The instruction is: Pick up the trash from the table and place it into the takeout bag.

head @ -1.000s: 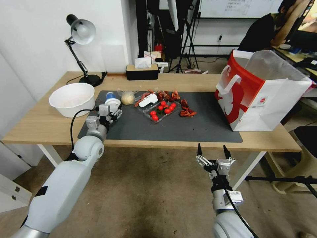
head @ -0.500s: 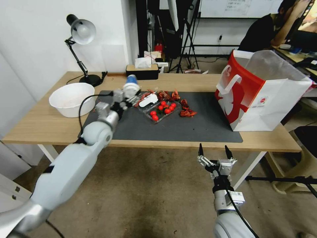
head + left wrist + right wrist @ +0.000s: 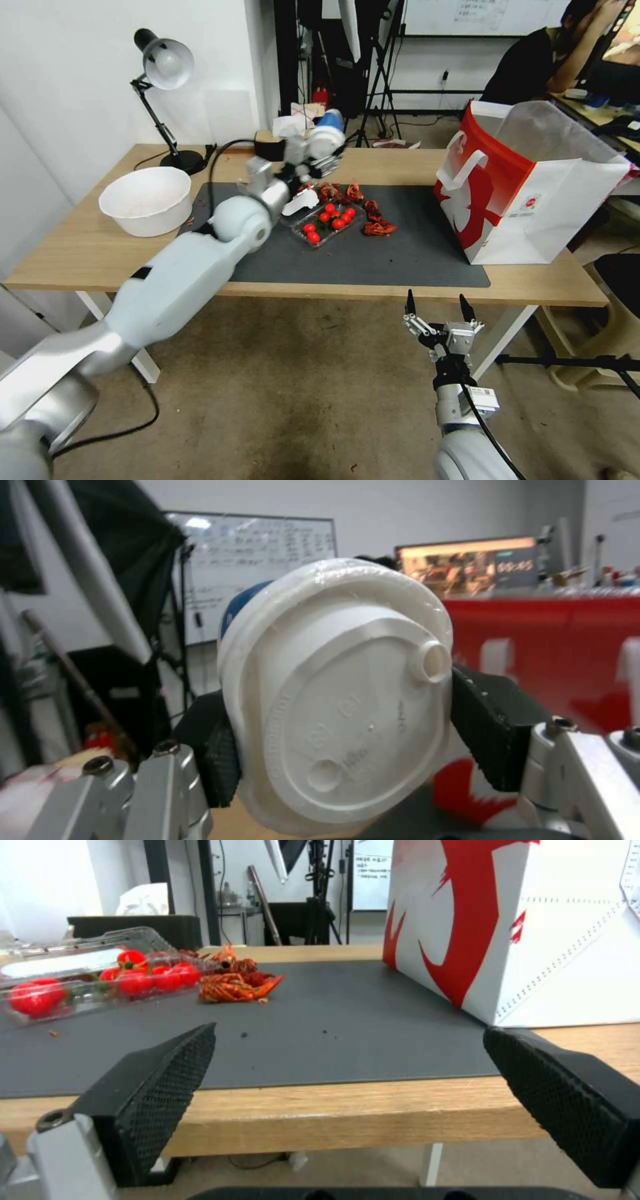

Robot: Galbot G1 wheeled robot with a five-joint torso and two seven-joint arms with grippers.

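Observation:
My left gripper (image 3: 319,152) is shut on the blue cup with a white lid (image 3: 328,137), held in the air above the back of the dark mat (image 3: 373,250). The left wrist view has the lid (image 3: 340,700) squeezed between both black pads (image 3: 490,725). The takeout bag (image 3: 527,183), red and white with loop handles, stands open on the right end of the table (image 3: 80,250), well to the right of the cup. My right gripper (image 3: 435,310) hangs open just in front of the table's front edge, its pads (image 3: 157,1090) wide apart facing the bag (image 3: 527,925).
A clear tray of tomatoes (image 3: 325,223) and red crayfish shells (image 3: 377,220) lie mid-mat. A white bowl (image 3: 145,199), a desk lamp (image 3: 163,100) and a tissue box (image 3: 287,143) stand at the left and back. A person sits behind the bag.
My left arm has lifted the blue cup off the mat's left end and carried it up and to the right. The right gripper has barely shifted.

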